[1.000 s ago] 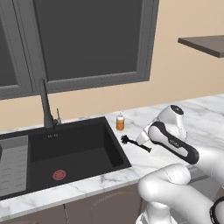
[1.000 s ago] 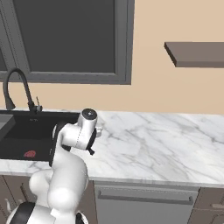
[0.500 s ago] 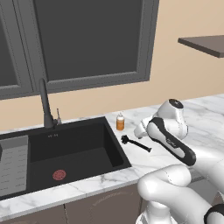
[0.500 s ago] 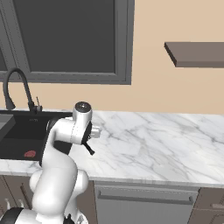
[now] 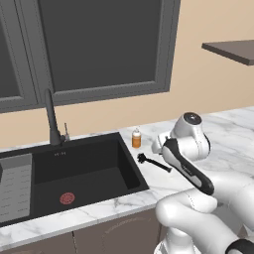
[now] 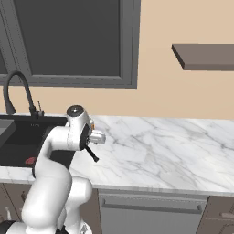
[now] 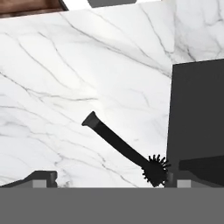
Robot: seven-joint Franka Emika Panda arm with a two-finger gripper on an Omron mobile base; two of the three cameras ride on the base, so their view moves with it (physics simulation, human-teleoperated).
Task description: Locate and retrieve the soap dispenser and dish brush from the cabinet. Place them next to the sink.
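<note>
The dish brush (image 7: 124, 148) lies flat on the white marble counter (image 6: 155, 151), just beside the right rim of the sink (image 5: 74, 173), its bristly head (image 5: 142, 158) nearest the basin and its handle pointing away from it. The soap dispenser (image 5: 136, 138) stands upright close behind it, near the wall and the sink's back corner. Both items appear placed as required; the wall shelf (image 6: 203, 55) is well apart, up and to the right. The gripper (image 7: 111, 177) is held above the brush with its fingertips (image 7: 43, 177) spread wide to either side and nothing between them; the brush lies on the counter, apart from them. Judgement: the brush is light, rigid and thin, prone to roll or skid on smooth marble; mid-handle is the soundest hold. The dispenser looks light, hard and somewhat slippery, and is best taken around the body below the pump.
</note>
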